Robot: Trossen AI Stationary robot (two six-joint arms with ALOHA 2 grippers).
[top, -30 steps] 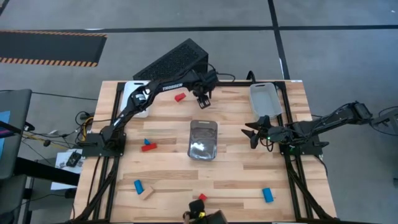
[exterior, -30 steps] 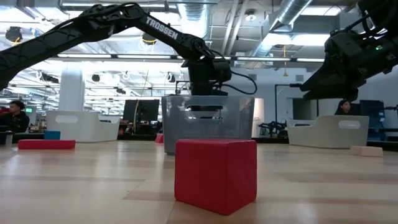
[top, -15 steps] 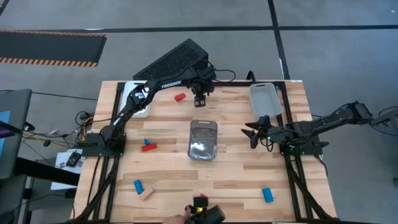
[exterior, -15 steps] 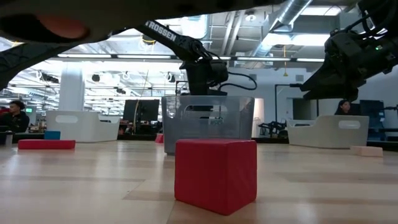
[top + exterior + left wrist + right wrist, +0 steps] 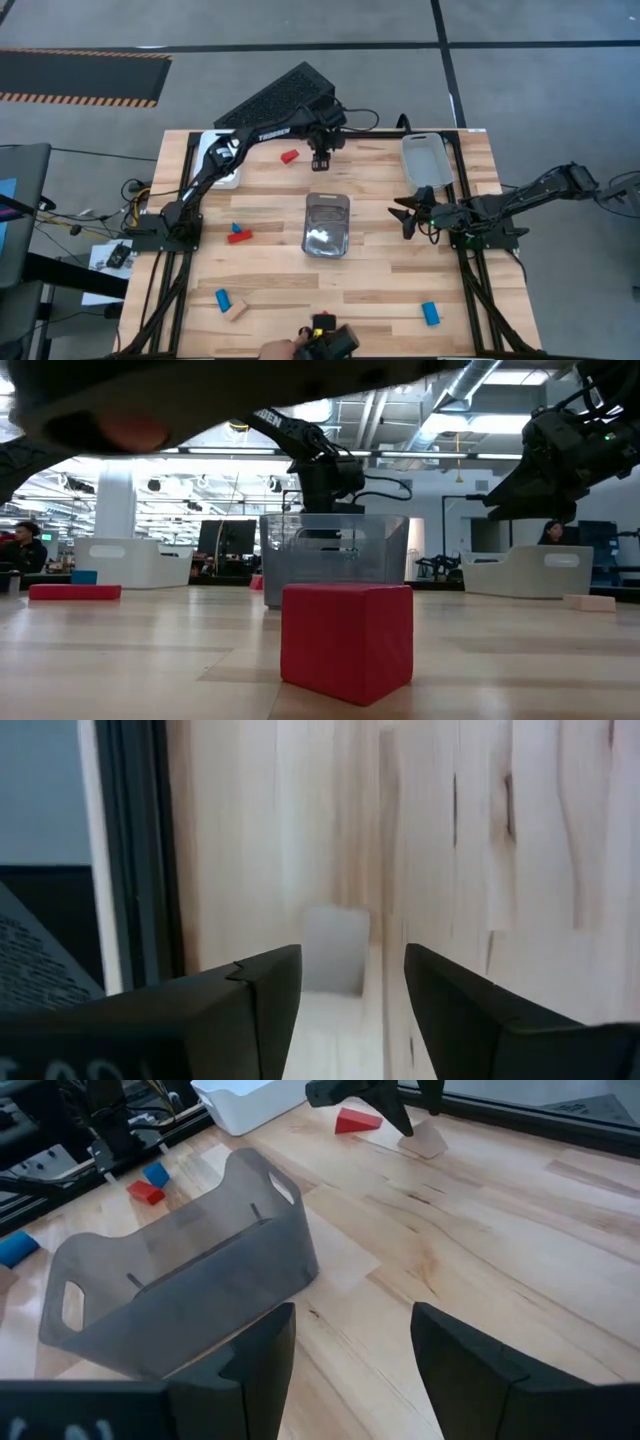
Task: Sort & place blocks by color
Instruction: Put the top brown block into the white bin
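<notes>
Left gripper [image 5: 321, 160] spread over a wooden block [image 5: 335, 950] near the bench's far edge; right gripper [image 5: 407, 214] spread, idle.

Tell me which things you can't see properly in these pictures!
- Wooden block under the left gripper: left wrist view, its near part blurred between the fingers.
- Inside of the clear tray: low view, the red block covers its lower front.
- Thing across the top of the low view: too close and blurred to tell.
- Red block at the table's near edge: high view, partly covered by a dark object and a hand.
</notes>
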